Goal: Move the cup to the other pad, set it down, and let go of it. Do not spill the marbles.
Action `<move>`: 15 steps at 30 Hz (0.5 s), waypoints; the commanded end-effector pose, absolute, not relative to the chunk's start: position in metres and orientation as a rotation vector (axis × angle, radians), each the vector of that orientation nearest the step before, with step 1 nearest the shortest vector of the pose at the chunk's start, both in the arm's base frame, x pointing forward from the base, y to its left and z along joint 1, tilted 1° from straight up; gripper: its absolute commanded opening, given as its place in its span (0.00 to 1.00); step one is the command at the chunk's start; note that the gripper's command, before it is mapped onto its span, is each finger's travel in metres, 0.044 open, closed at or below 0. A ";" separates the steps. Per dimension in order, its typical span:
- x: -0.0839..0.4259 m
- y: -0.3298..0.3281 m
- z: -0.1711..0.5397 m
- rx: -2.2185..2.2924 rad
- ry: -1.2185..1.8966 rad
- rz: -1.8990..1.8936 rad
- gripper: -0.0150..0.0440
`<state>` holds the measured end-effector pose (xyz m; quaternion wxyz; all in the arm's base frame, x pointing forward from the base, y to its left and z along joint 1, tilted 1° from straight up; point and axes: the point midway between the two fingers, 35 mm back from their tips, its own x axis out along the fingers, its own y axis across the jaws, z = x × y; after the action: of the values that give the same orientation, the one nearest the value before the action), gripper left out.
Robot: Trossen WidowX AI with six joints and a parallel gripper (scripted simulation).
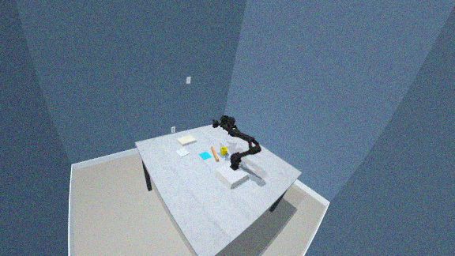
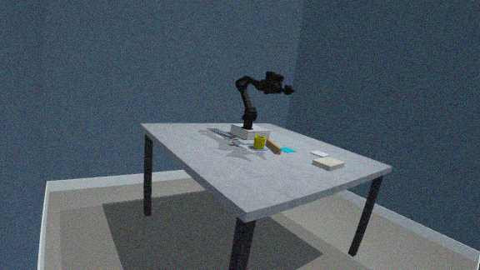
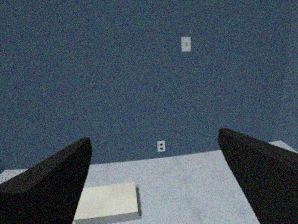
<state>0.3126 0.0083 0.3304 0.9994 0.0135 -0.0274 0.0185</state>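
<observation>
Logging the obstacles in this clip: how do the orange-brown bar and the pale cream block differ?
The long orange-brown bar is narrow and stick-like; the flat cream block is broad and slab-like. The bar is strongly coloured, the block pale. The bar lies between the yellow cup and the cyan pad; the block lies beyond the small white square. Both rest on the table.

Cream slab (image 1: 186, 140) (image 2: 328, 162) (image 3: 108, 202) (flat, blocky), blue walls (image 1: 118, 71) (image 2: 146, 75) (image 3: 100, 75), orange-brown bar (image 1: 215, 154) (image 2: 273, 147), wall outlet (image 1: 173, 129) (image 3: 161, 146)
</observation>
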 end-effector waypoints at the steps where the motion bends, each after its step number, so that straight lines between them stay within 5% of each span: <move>1: 0.314 0.007 0.327 0.011 -0.037 0.033 0.89; 9: 0.323 -0.036 0.174 -0.583 0.729 0.139 0.54; 15: 0.271 -0.056 0.099 -0.832 1.191 0.531 0.54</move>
<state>0.3149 -0.0389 0.1537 0.8619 -0.3038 0.3943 0.0973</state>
